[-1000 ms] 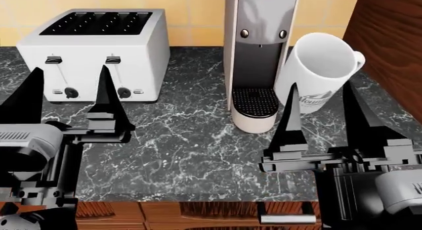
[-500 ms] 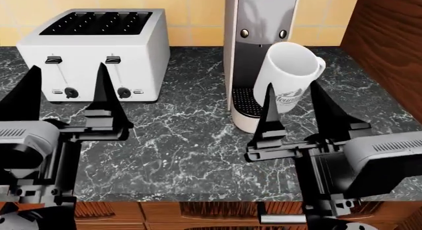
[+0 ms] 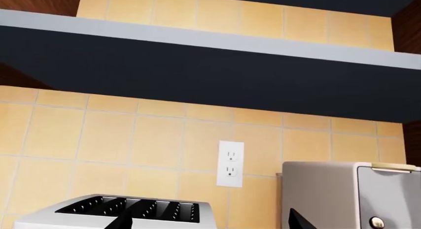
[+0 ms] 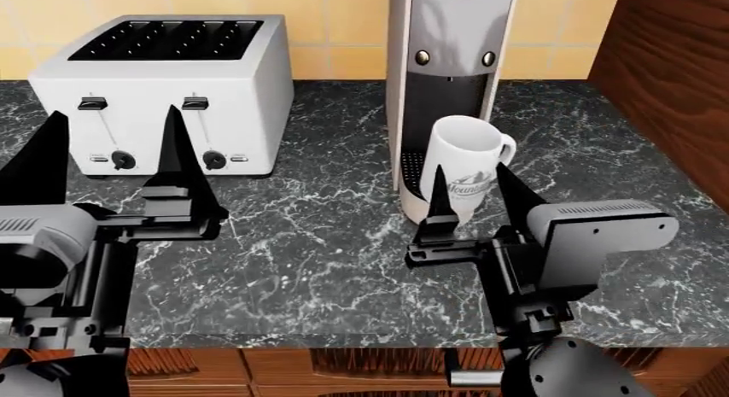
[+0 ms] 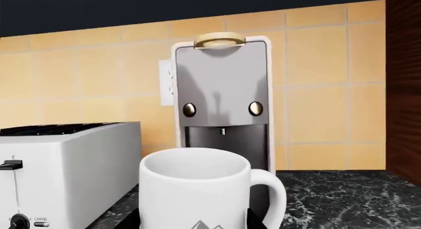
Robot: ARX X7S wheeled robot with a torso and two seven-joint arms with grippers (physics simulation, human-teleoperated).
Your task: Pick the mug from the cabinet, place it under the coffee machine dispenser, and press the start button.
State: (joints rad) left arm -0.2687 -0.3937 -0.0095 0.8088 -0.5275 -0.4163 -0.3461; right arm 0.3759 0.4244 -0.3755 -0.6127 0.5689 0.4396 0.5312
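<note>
The white mug (image 4: 463,162) with a dark mountain logo is held upright in my right gripper (image 4: 465,196), just in front of the coffee machine dispenser (image 4: 448,47) and over its dark drip tray (image 4: 411,169). Its handle points right. In the right wrist view the mug (image 5: 197,189) fills the lower middle, black fingers (image 5: 258,220) on both sides, the machine (image 5: 222,96) straight behind it with two round buttons. My left gripper (image 4: 108,154) is open and empty in front of the toaster; only its fingertips (image 3: 299,220) show in the left wrist view.
A wide white four-slot toaster (image 4: 171,90) stands left of the machine on the dark marble counter (image 4: 319,243). A wooden cabinet side (image 4: 672,81) rises at the right. A wall outlet (image 3: 230,164) is on the tiled backsplash under a dark shelf (image 3: 210,76).
My right gripper has carried the mug down and left, from high at the machine's right to low in front of its recess. The left arm has not moved.
</note>
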